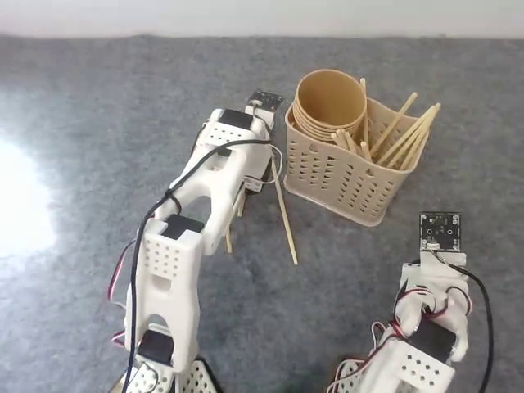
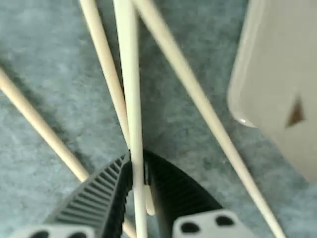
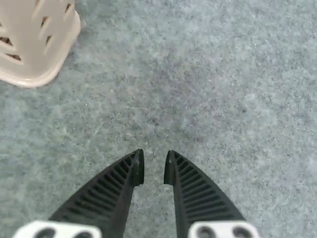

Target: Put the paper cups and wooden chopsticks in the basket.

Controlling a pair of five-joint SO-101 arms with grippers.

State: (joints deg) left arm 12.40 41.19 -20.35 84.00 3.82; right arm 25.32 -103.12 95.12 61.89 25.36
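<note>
In the high view the beige basket (image 1: 344,176) holds a stack of paper cups (image 1: 332,102) and several wooden chopsticks (image 1: 403,133). My left arm (image 1: 214,176) stretches to the basket's left side. In the left wrist view my left gripper (image 2: 138,161) is shut on one wooden chopstick (image 2: 130,89) just above the carpet. Three more chopsticks (image 2: 198,94) lie crossed under it, beside the basket's wall (image 2: 282,84). One loose chopstick (image 1: 285,214) lies on the carpet by the basket. My right gripper (image 3: 154,169) hangs over bare carpet, fingers a narrow gap apart, holding nothing.
Grey carpet (image 1: 98,123) covers the table. The right arm (image 1: 430,315) sits folded at the near right, below the basket. A corner of the basket (image 3: 34,44) shows in the right wrist view. Open carpet lies to the left and behind the basket.
</note>
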